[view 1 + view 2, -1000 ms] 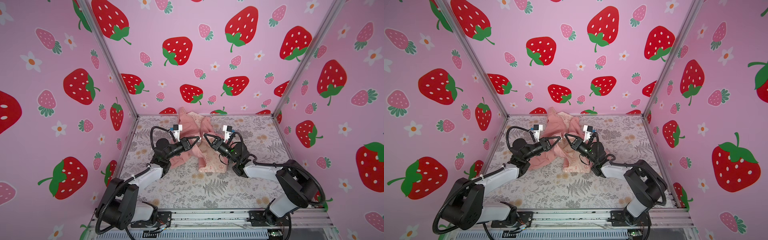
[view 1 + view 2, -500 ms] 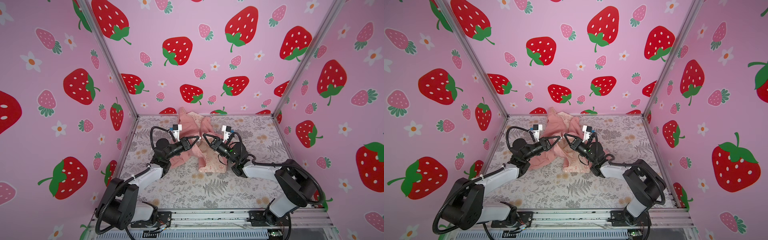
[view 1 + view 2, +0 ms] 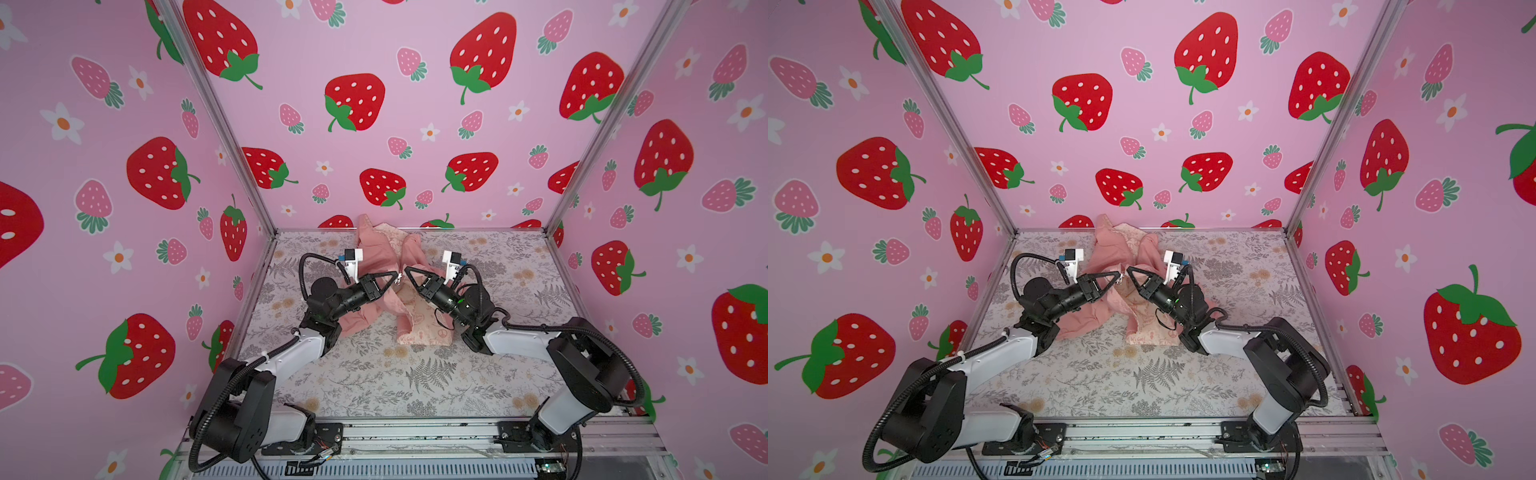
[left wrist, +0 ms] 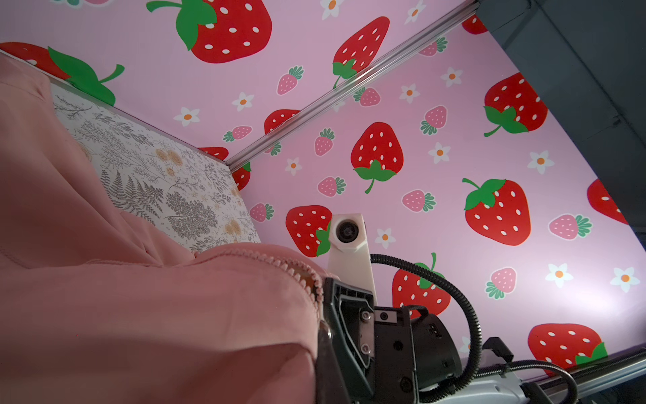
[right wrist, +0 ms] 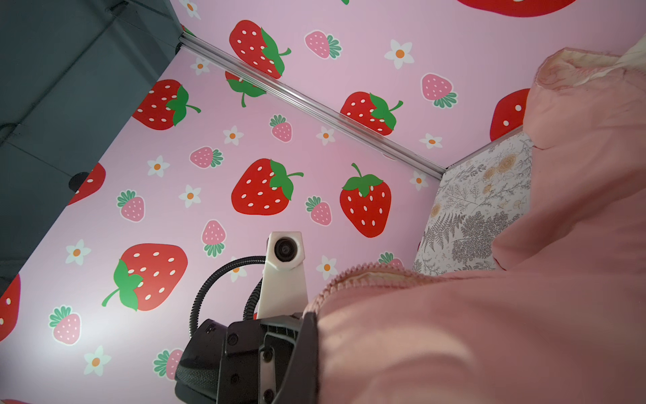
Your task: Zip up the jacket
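The salmon-pink jacket [image 3: 380, 253] [image 3: 1106, 253] lies crumpled at the back middle of the table, its cream lining [image 3: 424, 328] turned out at the near end. My two grippers meet tip to tip above it. Both top views show my left gripper [image 3: 396, 275] [image 3: 1119, 275] shut on the jacket's zipper edge, with a small silver zipper pull [image 3: 399, 283] hanging at its tip. My right gripper [image 3: 407, 270] [image 3: 1129, 270] is shut on the facing edge. Pink zipper teeth [image 4: 307, 276] [image 5: 349, 276] run up to the jaws in each wrist view; cloth hides the pinch itself.
A floral cloth [image 3: 415, 374] covers the table. Strawberry-print walls [image 3: 374, 104] close in the back and both sides. Metal corner posts [image 3: 232, 137] stand at the back corners. A rail [image 3: 415, 432] carries both arm bases along the front.
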You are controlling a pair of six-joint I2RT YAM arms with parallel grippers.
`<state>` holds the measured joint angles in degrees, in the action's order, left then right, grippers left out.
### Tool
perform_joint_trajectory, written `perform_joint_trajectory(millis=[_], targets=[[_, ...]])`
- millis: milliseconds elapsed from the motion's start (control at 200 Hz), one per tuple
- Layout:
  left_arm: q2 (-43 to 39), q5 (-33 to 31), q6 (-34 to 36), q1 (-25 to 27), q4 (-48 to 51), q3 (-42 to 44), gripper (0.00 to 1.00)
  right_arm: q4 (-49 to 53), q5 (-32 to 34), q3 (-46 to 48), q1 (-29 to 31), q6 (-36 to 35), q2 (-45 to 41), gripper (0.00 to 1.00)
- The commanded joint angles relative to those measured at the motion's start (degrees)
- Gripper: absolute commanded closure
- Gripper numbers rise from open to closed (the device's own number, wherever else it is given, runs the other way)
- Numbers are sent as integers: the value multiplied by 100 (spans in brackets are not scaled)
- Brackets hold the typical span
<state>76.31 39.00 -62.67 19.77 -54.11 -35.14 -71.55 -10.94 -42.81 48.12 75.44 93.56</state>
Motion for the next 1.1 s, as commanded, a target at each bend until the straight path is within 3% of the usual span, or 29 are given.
perform_joint_trajectory(millis=[0,1096], targets=[[-126,22,1,18,-241,6,100,-333,40,-173,53,129,49,100],[-197,-19,11,8,-205,42,100,-611,136,-77,115,216,128,100]])
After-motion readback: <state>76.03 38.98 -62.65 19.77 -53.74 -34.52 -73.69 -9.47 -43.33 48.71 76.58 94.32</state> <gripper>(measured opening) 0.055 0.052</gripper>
